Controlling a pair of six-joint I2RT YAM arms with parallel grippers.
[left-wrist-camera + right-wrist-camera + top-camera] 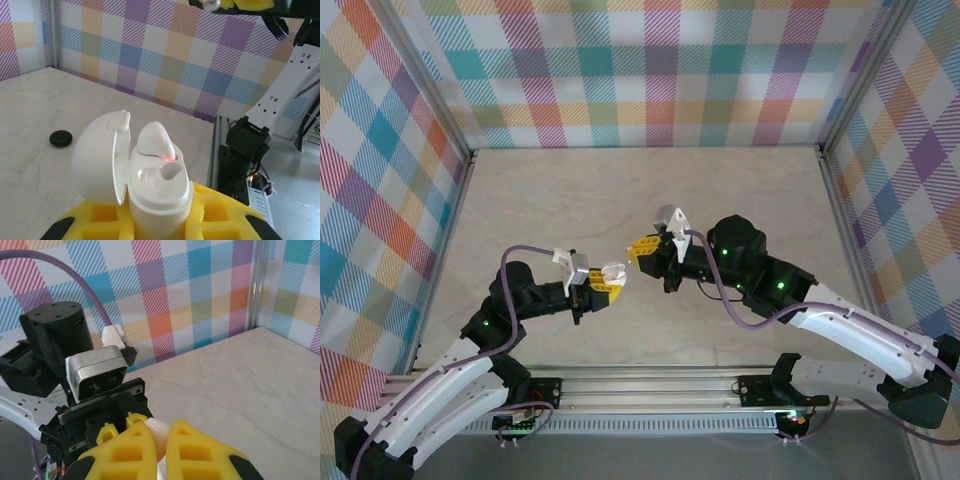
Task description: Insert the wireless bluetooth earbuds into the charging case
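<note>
The charging case is pinched in the left claw, its lid swung open and one white earbud seated beside a bare socket. What appears to be a second white earbud is pinched in the right claw. That claw is held near the case's open mouth, slightly off its long axis, so a small sideways correction is judged needed.

No readable text, label or number anywhere

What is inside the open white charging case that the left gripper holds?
One white earbud stands in one socket, a red light beside it. The other socket looks empty. The earbud's lower part is hidden inside the case.
</note>
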